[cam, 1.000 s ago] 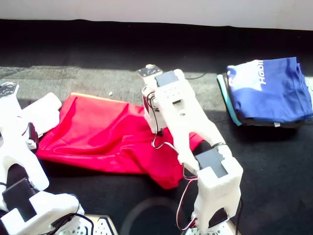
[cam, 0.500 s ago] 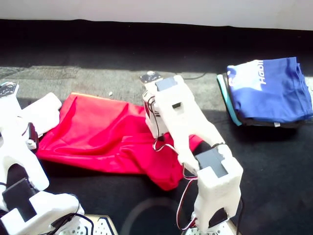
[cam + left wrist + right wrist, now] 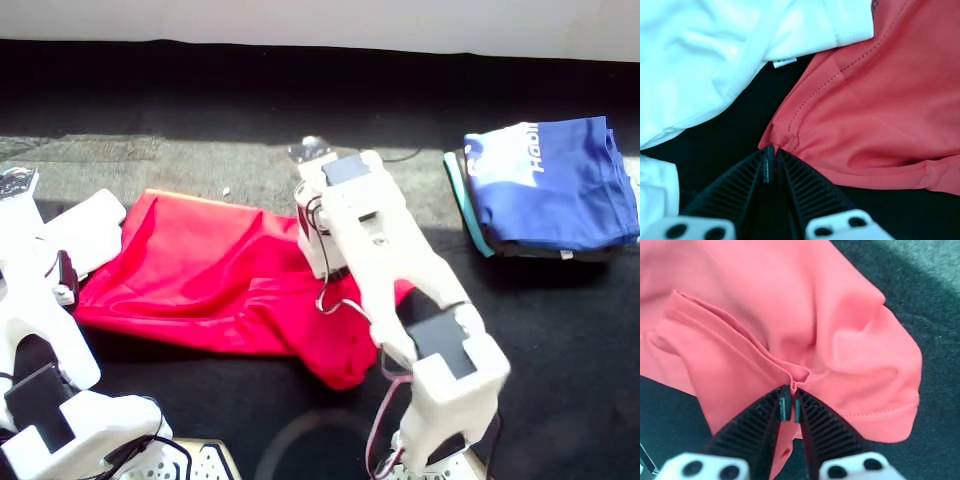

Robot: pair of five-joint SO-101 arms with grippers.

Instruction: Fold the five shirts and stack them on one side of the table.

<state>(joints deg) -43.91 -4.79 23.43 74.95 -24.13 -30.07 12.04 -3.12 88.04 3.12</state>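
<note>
Red shirt [image 3: 200,265], lying rumpled centre-left on the bench [image 3: 560,340], well apart from the folded stack [image 3: 550,185] far right: light, limp, probably slippery; left fingers [image 3: 740,180] pinching a seamed corner, right fingers [image 3: 757,417] pinching a seam fold, likely the firmest holds.

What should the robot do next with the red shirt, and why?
Probably lift both pinched edges and carry them across to fold it. The left gripper and right gripper are each shut on the red shirt, which lies spread out, not folded like the stack.
</note>
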